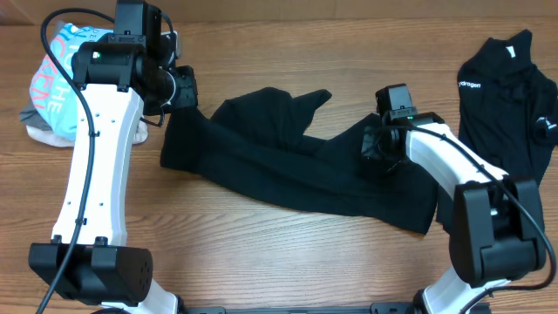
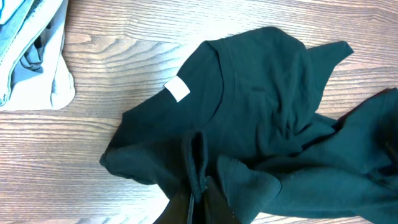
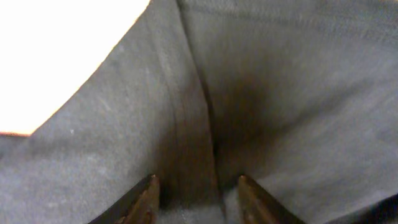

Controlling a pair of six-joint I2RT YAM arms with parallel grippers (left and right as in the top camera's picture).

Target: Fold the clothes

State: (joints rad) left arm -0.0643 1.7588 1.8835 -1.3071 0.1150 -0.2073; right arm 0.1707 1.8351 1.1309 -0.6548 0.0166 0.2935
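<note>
A blank white neck tag (image 2: 178,89) marks the soft, crumpled black shirt (image 1: 288,161), which lies at the centre of the wooden surface (image 1: 261,253) with its long axis running from 10 to 4 o'clock. The left claw (image 2: 198,202) pinches a fold near the collar. The right claw (image 3: 199,199) is closing on a seamed ridge of the same shirt. At 3 o'clock a second black shirt (image 1: 510,96) bears small white print, not fully legible. At 10 o'clock lies a light-blue tee (image 1: 57,78) with big letters "HE".

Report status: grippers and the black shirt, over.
Left gripper pinching black shirt, left edge. Right gripper closing on a fold at its right. Shirt crumpled, centre, not folded. Second shirt and clothes pile sit clear.
</note>
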